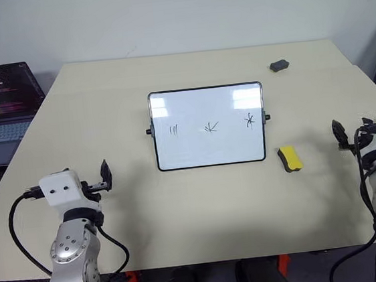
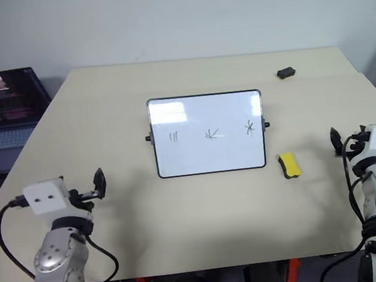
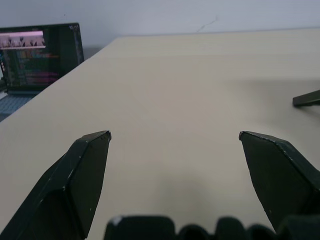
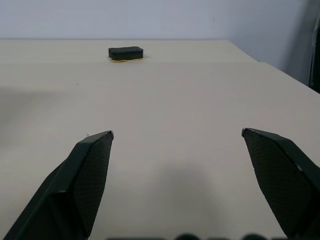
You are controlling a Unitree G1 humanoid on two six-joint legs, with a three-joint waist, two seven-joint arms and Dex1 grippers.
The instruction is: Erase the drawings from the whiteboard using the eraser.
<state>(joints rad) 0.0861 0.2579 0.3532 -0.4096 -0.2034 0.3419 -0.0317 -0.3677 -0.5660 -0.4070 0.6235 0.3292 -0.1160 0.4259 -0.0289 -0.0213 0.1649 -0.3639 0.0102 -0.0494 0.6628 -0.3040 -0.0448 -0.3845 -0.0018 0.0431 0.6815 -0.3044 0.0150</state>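
Note:
The whiteboard [image 1: 209,149] lies in the middle of the table. Its drawings sit in a row: three short strokes [image 1: 173,130], a scratchy squiggle [image 1: 211,127] and an asterisk [image 1: 249,120]. The eraser [image 1: 290,158], yellow side up, rests on the table just off the board's near right corner. My left gripper [image 1: 104,177] hovers open over the table to the left of the board, nothing between its fingers [image 3: 90,165]. My right gripper [image 1: 352,130] is open too, to the right of the eraser and apart from it, pointing toward the far side of the table.
A dark grey lump [image 1: 279,65] lies near the far right of the table, also seen ahead of my right gripper as a dark block [image 4: 125,53]. An open laptop [image 1: 0,110] stands beyond the table's left edge. The table [image 1: 202,207] is beige.

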